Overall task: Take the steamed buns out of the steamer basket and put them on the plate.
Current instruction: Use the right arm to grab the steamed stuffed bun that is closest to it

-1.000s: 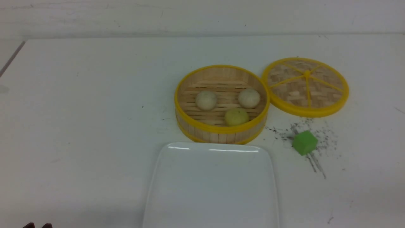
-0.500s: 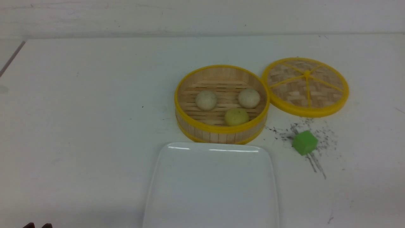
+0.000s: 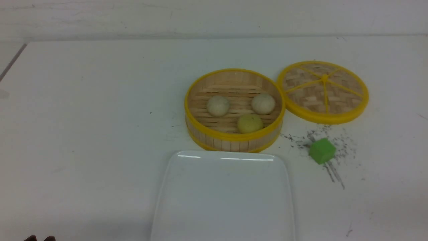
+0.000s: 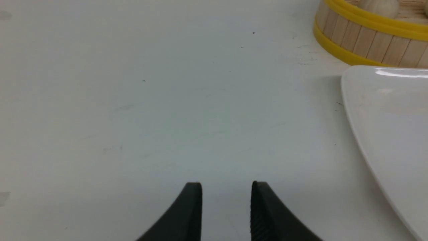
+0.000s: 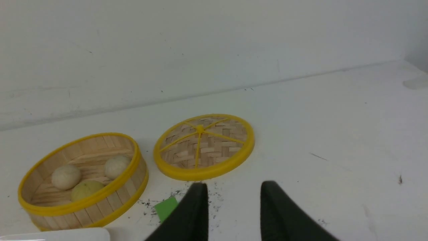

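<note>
Left claw (image 4: 226,186) and right claw (image 5: 234,184), both parted, a clear gap between their dark tapered tips.

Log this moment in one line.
steamed buns: three in steamer basket | plate: bare | left end effector: open | right end effector: open

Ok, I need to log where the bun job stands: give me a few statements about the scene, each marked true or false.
1. All three buns lie in the basket. True.
2. One bun is on the plate. False: no bun is on it.
3. The lid covers the basket. False: it lies beside the basket, on its right.
4. The cube lies outside the basket. True.
5. The left gripper holds a bun. False: its jaws stand apart with nothing between them.
</note>
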